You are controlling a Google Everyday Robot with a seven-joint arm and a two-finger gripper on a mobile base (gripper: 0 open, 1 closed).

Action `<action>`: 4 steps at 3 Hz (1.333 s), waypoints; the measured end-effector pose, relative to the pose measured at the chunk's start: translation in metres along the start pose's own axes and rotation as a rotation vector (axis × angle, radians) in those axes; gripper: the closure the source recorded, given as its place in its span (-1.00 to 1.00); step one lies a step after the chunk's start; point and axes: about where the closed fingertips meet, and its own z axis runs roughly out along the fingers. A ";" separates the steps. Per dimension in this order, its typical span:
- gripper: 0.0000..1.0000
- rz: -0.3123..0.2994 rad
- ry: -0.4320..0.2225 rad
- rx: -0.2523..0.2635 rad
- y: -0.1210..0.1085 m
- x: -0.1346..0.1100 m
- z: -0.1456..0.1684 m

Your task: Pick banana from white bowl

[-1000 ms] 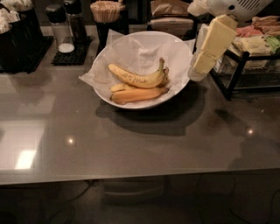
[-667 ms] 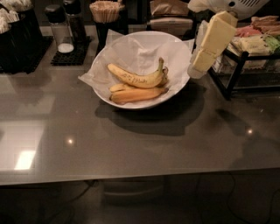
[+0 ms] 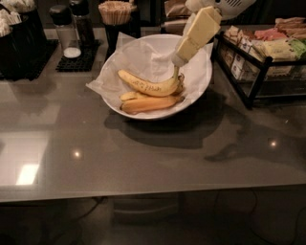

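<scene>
The white bowl [image 3: 204, 79], lined with crumpled white paper, stands on the grey table at the centre back. In it lies the curved yellow banana [image 3: 148, 86] with dark speckles, its stem pointing up at the right. Below it lie a smoother orange-yellow banana [image 3: 149, 104] and a smaller pale banana [image 3: 130, 95]. My gripper [image 3: 178, 59], cream-coloured, reaches down from the upper right but is still above the bowl. Its tip sits above the speckled banana's stem [image 3: 177, 74]. Whether it touches the stem I cannot tell.
A black wire rack [image 3: 256, 72] with snack packets stands right of the bowl. Behind the bowl are shakers on a black mat [image 3: 71, 36], a cup of wooden stirrers [image 3: 114, 13] and a black holder [image 3: 16, 31] at far left.
My gripper has moved left from beside the bowl's right rim to over the bowl, above the speckled banana's stem. The bananas and the bowl have not moved.
</scene>
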 end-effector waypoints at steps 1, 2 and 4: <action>-1.00 0.036 -0.061 -0.029 -0.031 -0.024 0.039; -1.00 0.066 -0.082 -0.061 -0.046 -0.034 0.070; -1.00 0.131 -0.099 -0.100 -0.043 -0.023 0.097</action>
